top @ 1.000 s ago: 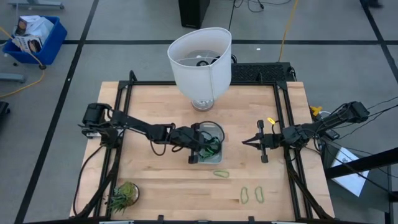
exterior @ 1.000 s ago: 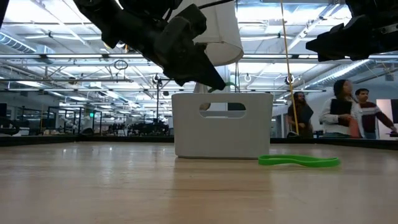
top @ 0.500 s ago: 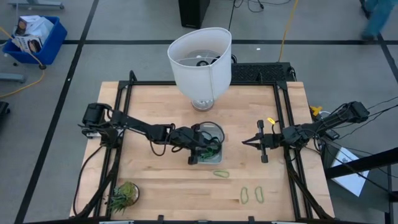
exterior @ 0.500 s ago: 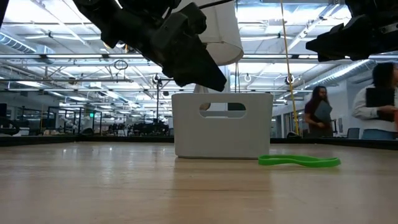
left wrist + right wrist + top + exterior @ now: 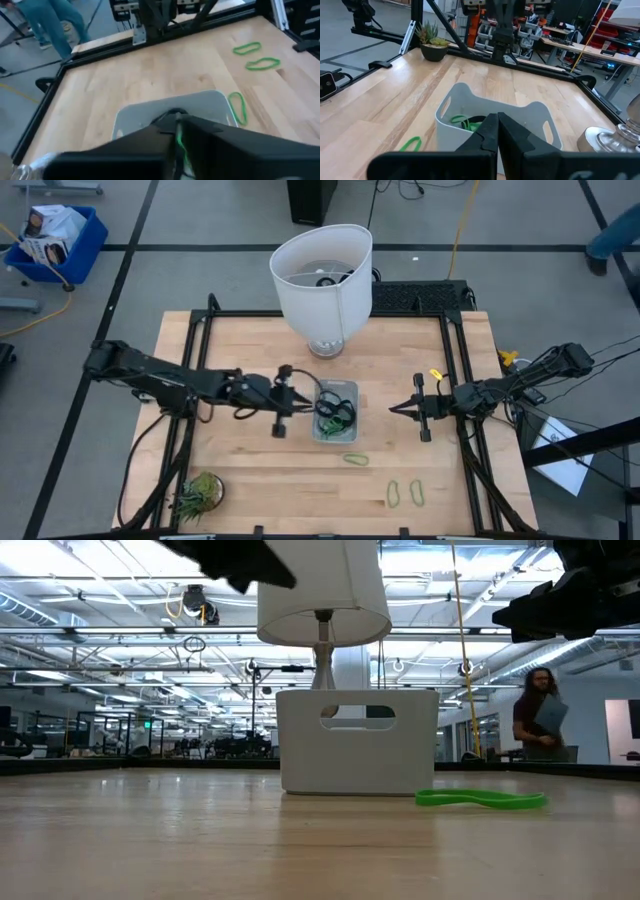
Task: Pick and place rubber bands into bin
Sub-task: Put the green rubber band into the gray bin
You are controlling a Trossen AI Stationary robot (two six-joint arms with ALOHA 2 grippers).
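Note:
The pale grey bin (image 5: 320, 432) stands mid-table and holds a tangle of green and dark rubber bands (image 5: 337, 412). It also shows in the low view (image 5: 357, 745). Three green bands lie loose on the wood near the front edge: one (image 5: 356, 459) just in front of the bin, two (image 5: 394, 494) (image 5: 416, 491) farther right. My left gripper (image 5: 300, 402) hovers just left of the bin, pointing at it, shut and empty. In its wrist view (image 5: 177, 135) a green sliver shows in the slit between the fingers. My right gripper (image 5: 393, 408) waits right of the bin, shut (image 5: 497, 122).
A white lampshade (image 5: 322, 275) stands behind the bin at the far edge. A small spiky plant (image 5: 198, 492) sits at the near left corner. Black frame rails run along the table's sides. A person (image 5: 540, 720) walks in the room beyond.
My left gripper has drawn back from over the bin toward the table's left edge and risen, leaving the low view almost wholly. The green bit at its tip in the low view a second ago is gone from there. The bin has stayed put.

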